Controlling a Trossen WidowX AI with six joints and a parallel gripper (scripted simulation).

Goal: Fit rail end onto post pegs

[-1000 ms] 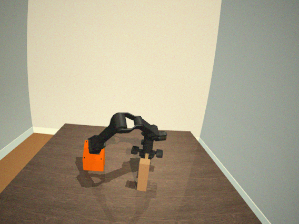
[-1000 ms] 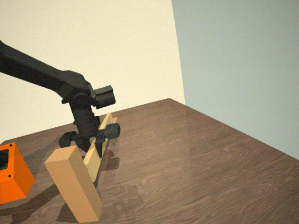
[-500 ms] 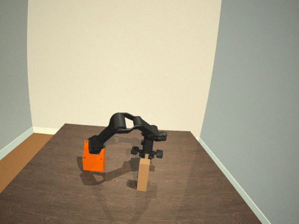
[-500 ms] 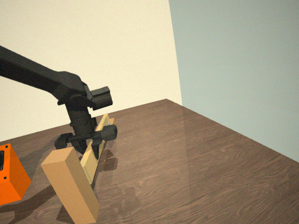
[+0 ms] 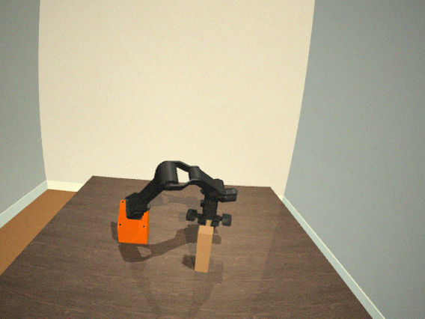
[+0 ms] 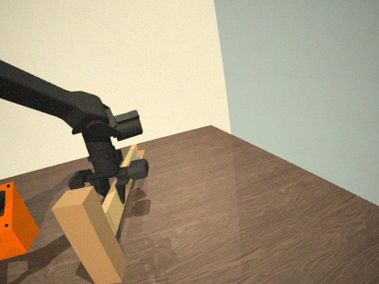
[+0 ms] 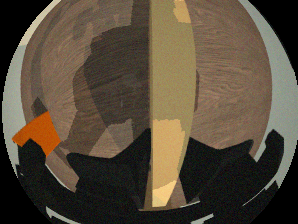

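The long pale wooden rail (image 6: 113, 212) (image 7: 172, 75) runs back from the post. My gripper (image 5: 209, 222) (image 6: 114, 195) (image 7: 158, 132) is shut on it a little behind its near end, one finger on each side. The near end appears raised off the table, just behind the upright post (image 5: 204, 248) (image 6: 88, 230). The post hides part of that end, the pegs and the holes, so I cannot tell whether rail and post touch. The footboard block (image 6: 142, 154) shows small at the rail's far end. The bracket is too small and covered to judge the seating.
The orange box (image 5: 133, 234) (image 6: 23, 228) (image 7: 40, 131) at the arm's base stands to the left of the post in the top and exterior views. The dark wooden table (image 5: 262, 269) (image 6: 267, 207) carries everything. The arm (image 5: 166, 176) (image 6: 37, 87) arches over from the left to the rail.
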